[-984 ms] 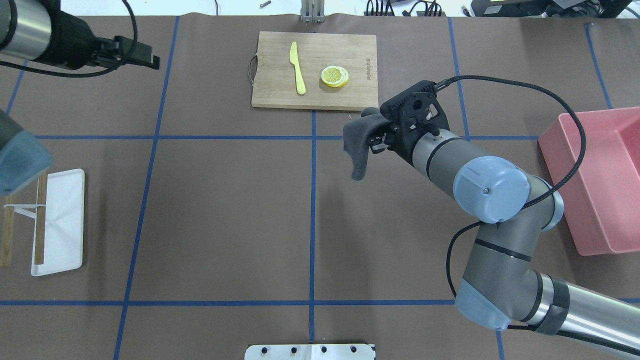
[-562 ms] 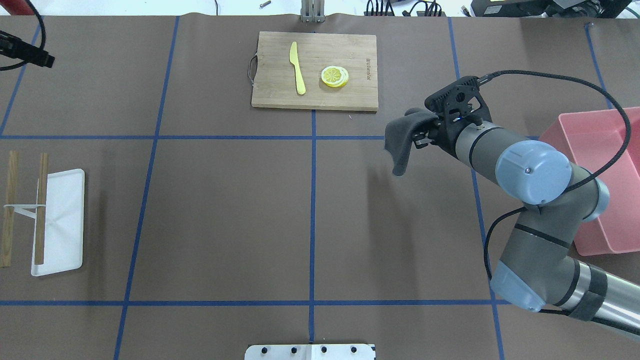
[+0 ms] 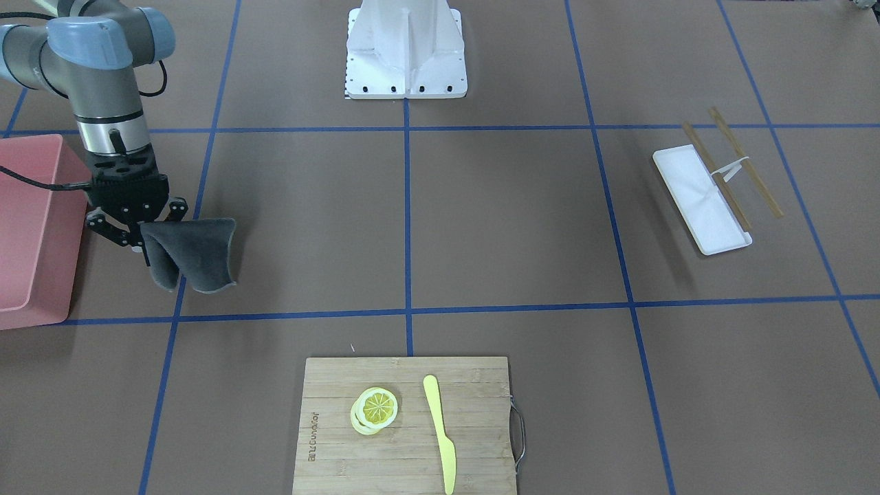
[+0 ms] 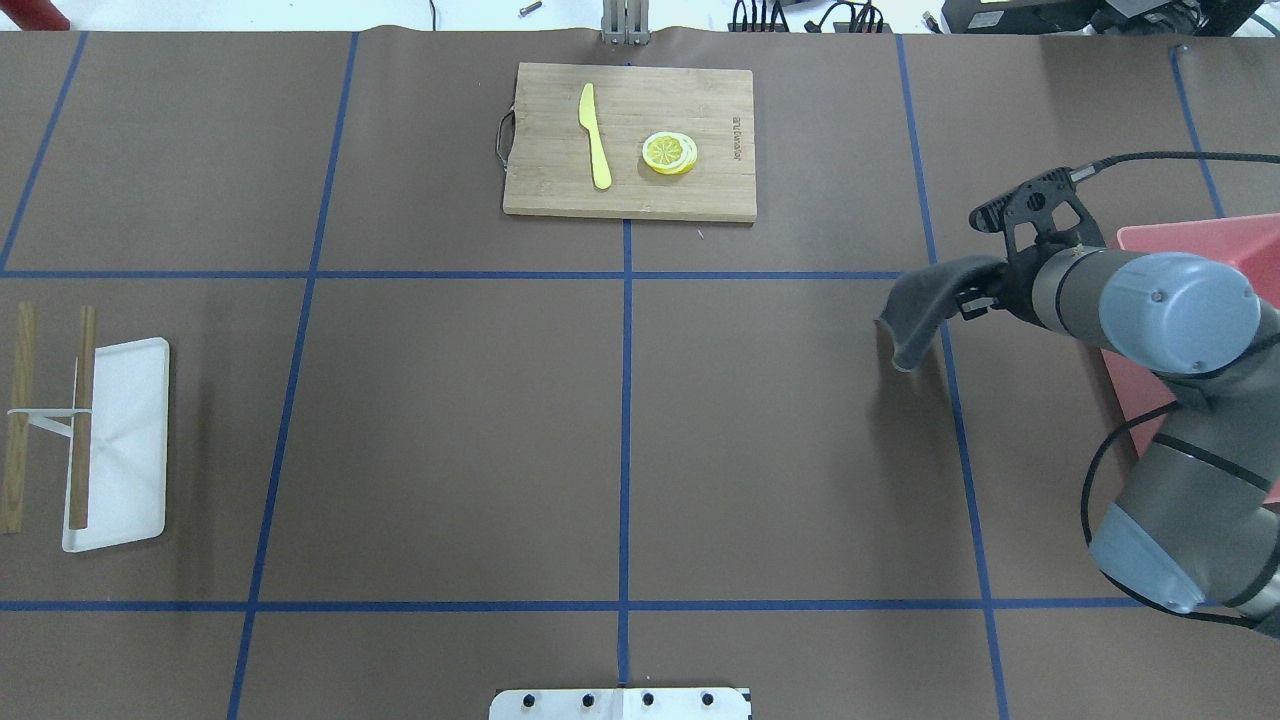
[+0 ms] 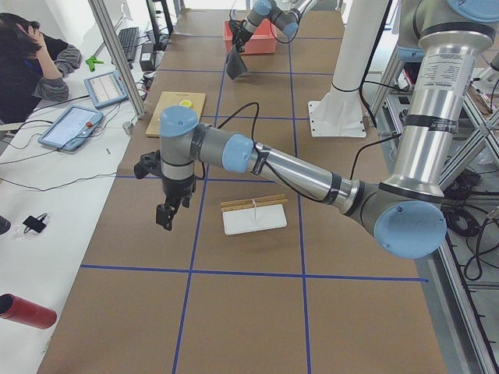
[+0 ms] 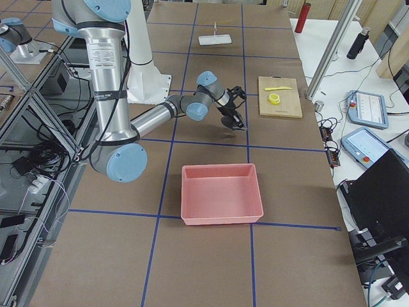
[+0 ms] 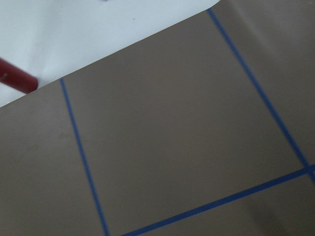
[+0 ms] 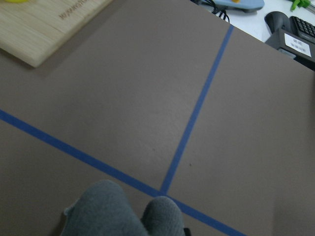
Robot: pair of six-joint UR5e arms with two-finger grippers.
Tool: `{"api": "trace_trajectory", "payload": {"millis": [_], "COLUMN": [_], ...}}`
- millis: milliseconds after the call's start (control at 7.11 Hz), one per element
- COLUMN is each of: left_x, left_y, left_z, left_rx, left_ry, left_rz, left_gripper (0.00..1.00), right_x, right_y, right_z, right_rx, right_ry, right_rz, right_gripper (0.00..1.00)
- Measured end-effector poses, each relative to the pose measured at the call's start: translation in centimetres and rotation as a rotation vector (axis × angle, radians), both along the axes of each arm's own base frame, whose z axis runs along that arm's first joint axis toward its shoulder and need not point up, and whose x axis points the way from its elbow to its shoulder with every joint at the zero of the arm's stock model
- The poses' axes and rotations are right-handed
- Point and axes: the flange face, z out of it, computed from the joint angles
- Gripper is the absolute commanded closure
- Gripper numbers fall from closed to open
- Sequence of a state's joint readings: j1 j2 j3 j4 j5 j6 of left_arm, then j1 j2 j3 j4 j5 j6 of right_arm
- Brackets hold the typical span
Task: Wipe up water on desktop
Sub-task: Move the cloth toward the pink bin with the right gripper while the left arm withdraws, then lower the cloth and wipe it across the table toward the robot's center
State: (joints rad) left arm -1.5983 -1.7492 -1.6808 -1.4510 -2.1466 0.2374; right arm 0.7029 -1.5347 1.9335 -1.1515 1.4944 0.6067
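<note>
Desktop (image 4: 450,420) looks matte brown, blue-gridded; right hand (image 4: 972,297) clamps grey cloth (image 4: 915,320); left hand's (image 5: 165,220) open and empty.

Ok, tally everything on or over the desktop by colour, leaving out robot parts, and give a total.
Yellow: 2 (knife, lemon-slice stack)
Wood: 3 (cutting board, two sticks)
White: 1 (tray)
Pink: 1 (bin)
Grey: 1 (cloth)
Total: 8

Right end effector (image 4: 975,295) carried cloth (image 4: 925,310) toward pink bin (image 4: 1190,235).
</note>
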Motion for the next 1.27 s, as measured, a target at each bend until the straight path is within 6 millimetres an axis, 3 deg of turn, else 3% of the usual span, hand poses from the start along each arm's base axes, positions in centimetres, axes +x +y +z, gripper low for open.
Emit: {"api": "trace_trajectory", "payload": {"millis": [141, 281, 422, 562, 703, 843, 1124, 1265], "left_x": [-3.3, -4.5, -4.4, -4.1, -3.9, -3.8, -3.8, -3.8], "left_y": [1.1, 2.9, 4.3, 5.2, 5.6, 5.7, 5.7, 5.7], "left_z": [3.5, 6.2, 7.5, 8.2, 8.5, 8.6, 8.5, 8.5], "left_rx": [-0.053, -0.113, -0.176, -0.218, -0.234, -0.239, -0.239, -0.238], "left_ry": [0.006, 0.06, 0.15, 0.21, 0.235, 0.243, 0.246, 0.246], "left_rz": [-0.031, -0.071, -0.127, -0.164, -0.18, -0.185, -0.186, -0.186], "left_gripper": [0.02, 0.02, 0.02, 0.02, 0.02, 0.02, 0.02, 0.02], "right_x": [2.1, 3.5, 4.4, 4.7, 3.7, 0.5, -9.7, -14.3], "right_y": [1.3, 2.4, 3.2, 3.7, 3.9, 3.6, 3.8, 4.6], "right_z": [3.0, 5.3, 7.0, 7.5, 6.1, 3.4, -4.9, -8.1], "right_rx": [-0.042, -0.074, -0.102, -0.127, -0.147, -0.172, -0.255, -0.288], "right_ry": [0.052, 0.092, 0.125, 0.151, 0.156, 0.138, 0.105, 0.086], "right_rz": [0.0, -0.002, -0.004, -0.007, -0.008, -0.001, 0.032, 0.053], "right_gripper": [1.0, 1.0, 1.0, 1.0, 1.0, 1.0, 1.0, 1.0]}}
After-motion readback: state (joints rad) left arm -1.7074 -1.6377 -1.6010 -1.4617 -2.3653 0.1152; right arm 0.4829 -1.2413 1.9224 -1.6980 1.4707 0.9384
